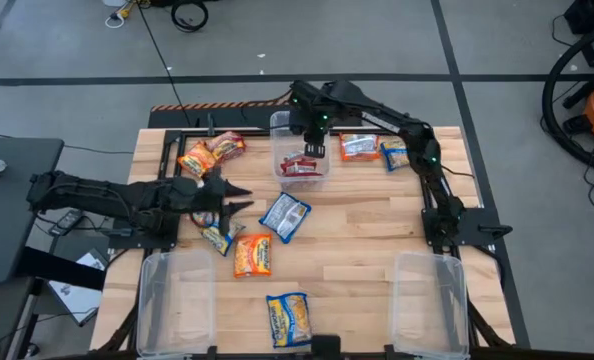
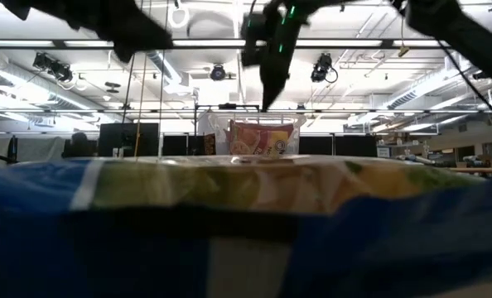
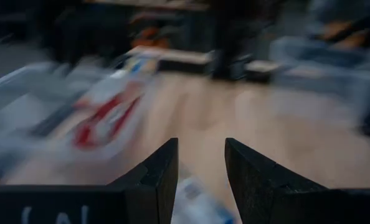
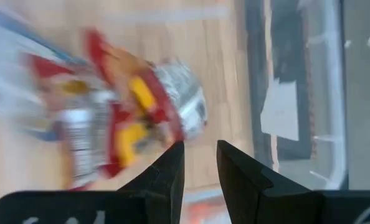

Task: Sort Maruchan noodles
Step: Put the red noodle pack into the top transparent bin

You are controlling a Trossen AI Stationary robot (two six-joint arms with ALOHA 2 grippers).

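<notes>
1. The high view is bright and sharp.
2. Ceiling lights [image 2: 229, 43] shine in the low view.
3. A big blurry packet [image 2: 246, 223] fills its bottom.
4. Both wrist views are smeared.

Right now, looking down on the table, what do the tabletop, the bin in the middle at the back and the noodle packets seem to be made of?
Tabletop: looks like light wood, butcher-block style, with visible plank strips and a matte finish.
Middle bin: probably clear plastic; the wood and a red packet show through its walls.
Noodle packets, such as the orange packet: apparently thin printed plastic film, glossy and slightly crinkled, with bright highlights.
</notes>
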